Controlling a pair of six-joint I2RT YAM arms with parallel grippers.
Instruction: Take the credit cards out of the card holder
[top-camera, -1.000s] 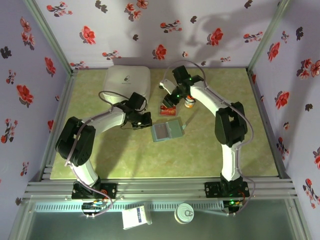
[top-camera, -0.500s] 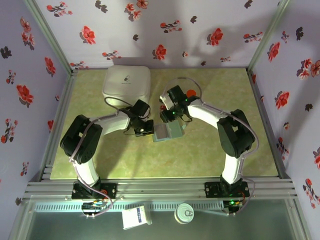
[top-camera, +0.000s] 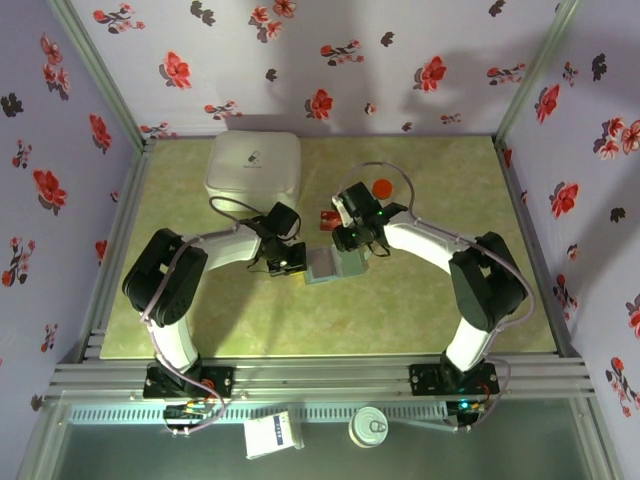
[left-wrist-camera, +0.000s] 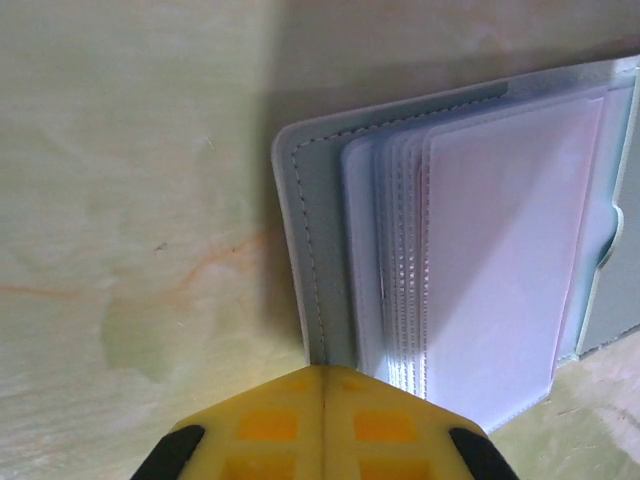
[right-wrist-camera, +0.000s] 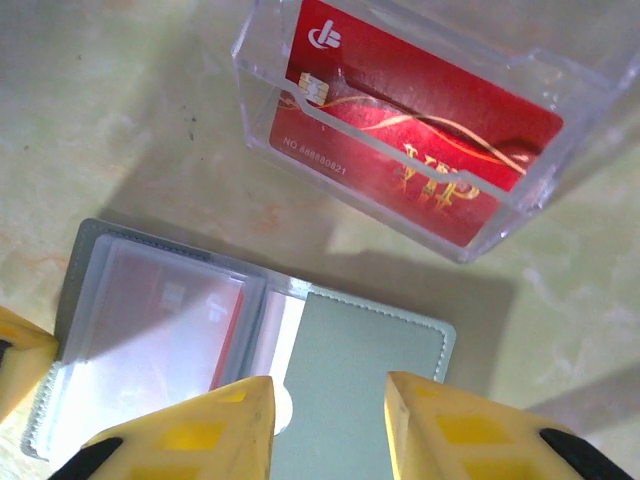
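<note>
The left gripper (left-wrist-camera: 322, 385) is shut tight at the edge of the open card holder (right-wrist-camera: 365, 365) in the middle of the table (top-camera: 200, 310), the right gripper (right-wrist-camera: 330, 410) hangs half open over it holding nothing, and a clear box (right-wrist-camera: 252, 62) nearby holds a red card (right-wrist-camera: 420, 130).

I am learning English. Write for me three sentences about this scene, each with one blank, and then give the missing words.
1. The card holder lies ___, so its clear sleeves show.
2. The card inside the clear case is ___ in colour.
3. The left claw is ___, its tips at the card holder's edge.
Missing words: open; red; shut.
</note>
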